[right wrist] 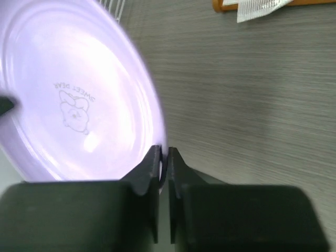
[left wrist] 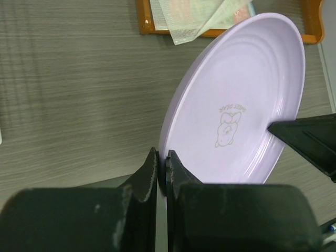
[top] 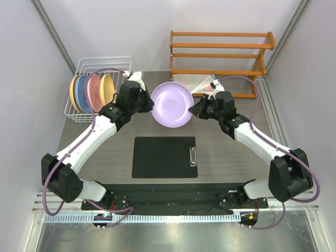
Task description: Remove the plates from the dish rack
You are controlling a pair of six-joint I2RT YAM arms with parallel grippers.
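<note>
A purple plate [top: 172, 104] with a small bear print hangs tilted above the table, between my two grippers. My left gripper [top: 151, 106] is shut on its left rim; the left wrist view shows the jaws [left wrist: 163, 160] pinching the edge of the plate [left wrist: 247, 100]. My right gripper [top: 193, 109] is shut on the opposite rim; the right wrist view shows the rim of the plate [right wrist: 79, 100] between the jaws [right wrist: 164, 157]. The white wire dish rack [top: 100, 64] at the back left holds an orange-yellow plate [top: 74, 94], a light blue plate [top: 82, 92], a pink plate [top: 94, 89] and another orange-yellow plate [top: 107, 88], all upright.
A flat black clipboard [top: 164, 156] lies on the table in front of the plate. An orange wooden three-tier shelf [top: 220, 55] stands at the back right with a pale mesh cloth [top: 202, 83] on its lowest tier. Grey walls close in both sides.
</note>
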